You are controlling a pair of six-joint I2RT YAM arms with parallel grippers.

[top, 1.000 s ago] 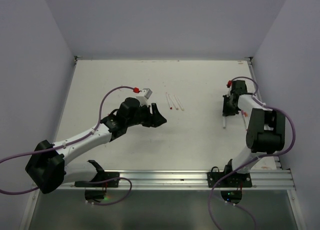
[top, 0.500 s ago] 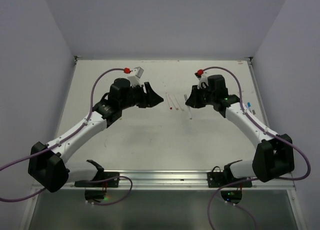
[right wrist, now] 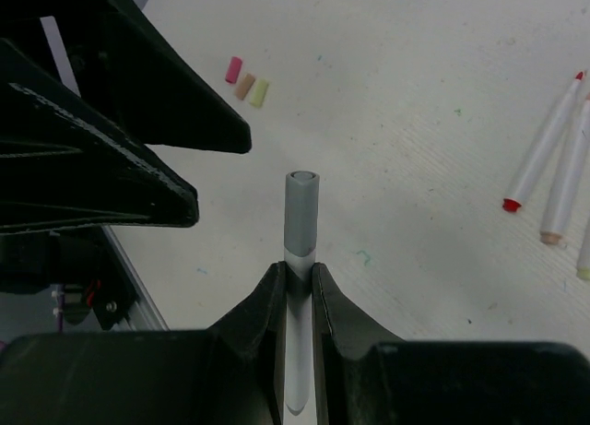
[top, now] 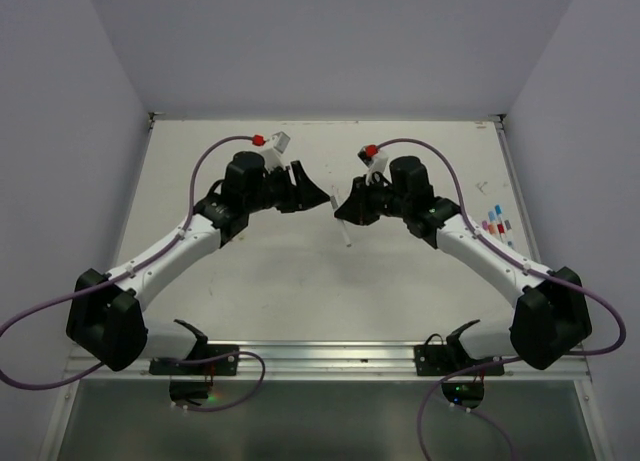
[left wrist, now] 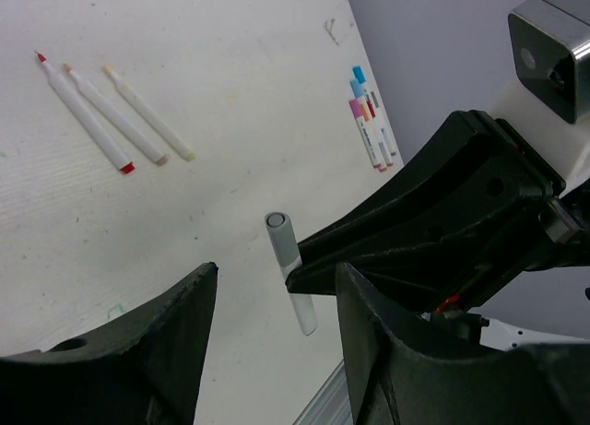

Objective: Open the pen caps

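Right end effector (right wrist: pixel 295 276) clamped on white pen (right wrist: pixel 297 351) above the desk (top: pixel 270 281), grey cap (right wrist: pixel 301 213) sticking out past its fingertips. Left end effector (left wrist: pixel 275 276) jaws apart, close to that cap, not gripping. Farther off, lying on the desk: three uncapped pens (left wrist: pixel 101 116), loose caps (right wrist: pixel 246 86), capped pens (left wrist: pixel 371 125).

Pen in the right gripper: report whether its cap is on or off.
On. The grey cap sits seated on the end of the white pen, which the right gripper holds by its barrel.
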